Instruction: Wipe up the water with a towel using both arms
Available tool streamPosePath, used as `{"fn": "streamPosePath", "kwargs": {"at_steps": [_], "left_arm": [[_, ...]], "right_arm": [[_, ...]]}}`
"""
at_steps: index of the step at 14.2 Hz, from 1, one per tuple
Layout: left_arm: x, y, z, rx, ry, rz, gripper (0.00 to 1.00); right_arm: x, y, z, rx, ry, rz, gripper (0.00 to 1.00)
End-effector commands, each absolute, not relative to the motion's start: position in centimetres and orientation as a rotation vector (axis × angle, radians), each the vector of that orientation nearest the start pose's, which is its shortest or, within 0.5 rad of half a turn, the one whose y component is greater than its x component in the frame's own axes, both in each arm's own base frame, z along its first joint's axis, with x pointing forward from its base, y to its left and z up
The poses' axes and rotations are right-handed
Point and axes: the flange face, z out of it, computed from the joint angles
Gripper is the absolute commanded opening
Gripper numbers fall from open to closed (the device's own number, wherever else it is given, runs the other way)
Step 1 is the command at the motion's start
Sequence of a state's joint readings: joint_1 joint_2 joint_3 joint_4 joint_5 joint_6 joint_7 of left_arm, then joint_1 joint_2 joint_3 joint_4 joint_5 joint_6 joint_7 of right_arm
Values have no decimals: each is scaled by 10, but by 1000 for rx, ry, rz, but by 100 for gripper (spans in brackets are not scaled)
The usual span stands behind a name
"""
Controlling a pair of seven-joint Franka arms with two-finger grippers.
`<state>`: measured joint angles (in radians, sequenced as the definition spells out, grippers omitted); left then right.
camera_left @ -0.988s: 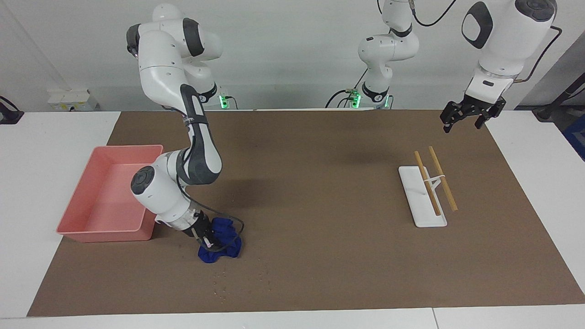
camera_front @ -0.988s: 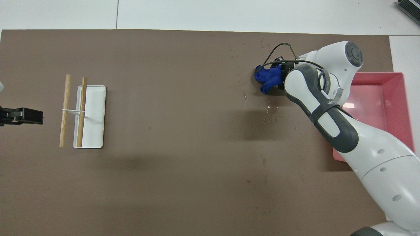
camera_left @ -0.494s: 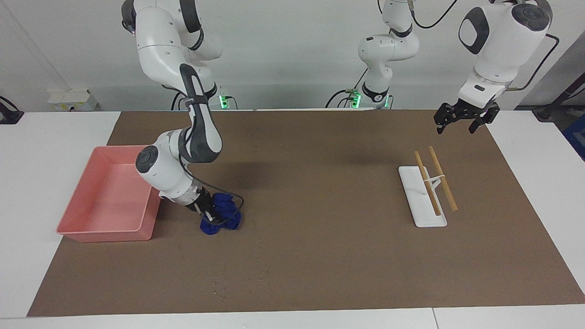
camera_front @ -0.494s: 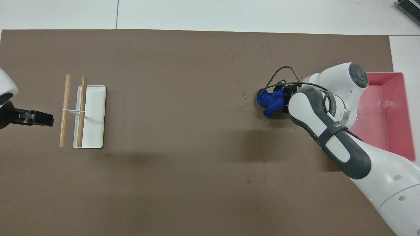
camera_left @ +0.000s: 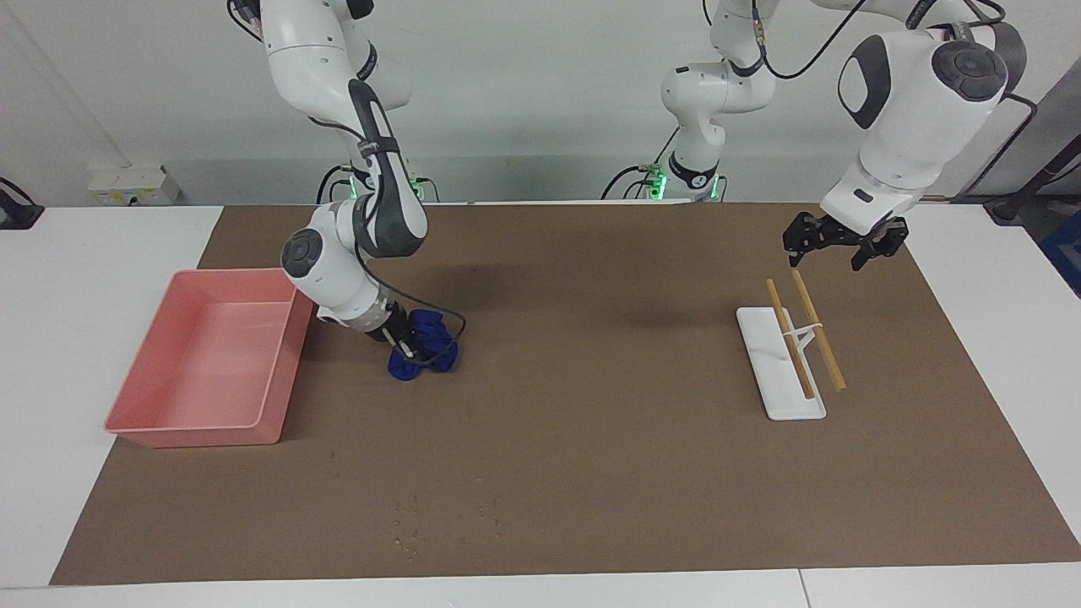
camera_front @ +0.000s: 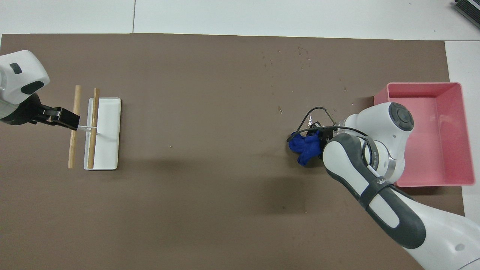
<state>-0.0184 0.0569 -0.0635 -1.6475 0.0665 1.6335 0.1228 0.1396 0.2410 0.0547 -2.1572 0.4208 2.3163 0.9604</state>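
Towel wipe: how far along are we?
Partly done at best. The right gripper is shut on the towel, pressed to the brown mat beside the pink tray. Scattered drops of water lie farther from the robots than the towel, unwiped. The left gripper hangs open over the wooden sticks on the white tray, not on the towel.

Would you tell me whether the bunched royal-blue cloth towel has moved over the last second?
Yes. The royal-blue towel, in the right gripper, slid across the brown mat beside the pink plastic tray toward the robots, away from the water drops.
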Motion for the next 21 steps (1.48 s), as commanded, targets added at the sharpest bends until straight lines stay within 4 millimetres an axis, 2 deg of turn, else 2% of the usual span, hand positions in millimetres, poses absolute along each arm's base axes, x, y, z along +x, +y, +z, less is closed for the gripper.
{"fn": "streamPosePath", "kwargs": {"at_steps": [1, 3, 4, 6, 7, 9, 13, 16, 18, 19, 21], "left_arm": [[563, -31, 571, -3050, 307, 121, 100], [556, -30, 565, -3049, 296, 114, 100], [554, -32, 564, -3048, 304, 97, 100], [553, -37, 561, -3050, 313, 73, 100], [553, -37, 563, -3053, 281, 62, 100], [547, -37, 565, -3054, 262, 54, 100], [533, -32, 562, -3053, 249, 57, 100], [533, -31, 566, -3054, 227, 52, 100], [534, -40, 567, -3053, 237, 36, 100], [534, -47, 568, -3052, 253, 28, 100], [533, -47, 568, -3055, 257, 33, 100]], "right_arm": [[492, 120, 273, -2528, 1506, 441, 0], [470, 125, 272, -2553, 1492, 478, 0], [461, 134, 273, -2577, 1466, 501, 0], [455, 147, 277, -2604, 1426, 533, 0], [458, 149, 280, -2603, 1417, 513, 0], [470, 148, 283, -2599, 1393, 448, 0], [500, 142, 288, -2556, 1367, 207, 0], [522, 138, 291, -2511, 1371, 67, 0], [542, 135, 302, -2468, 1371, -25, 0], [556, 126, 307, -2442, 1389, -53, 0], [589, 100, 332, -2391, 1415, -95, 0]]}}
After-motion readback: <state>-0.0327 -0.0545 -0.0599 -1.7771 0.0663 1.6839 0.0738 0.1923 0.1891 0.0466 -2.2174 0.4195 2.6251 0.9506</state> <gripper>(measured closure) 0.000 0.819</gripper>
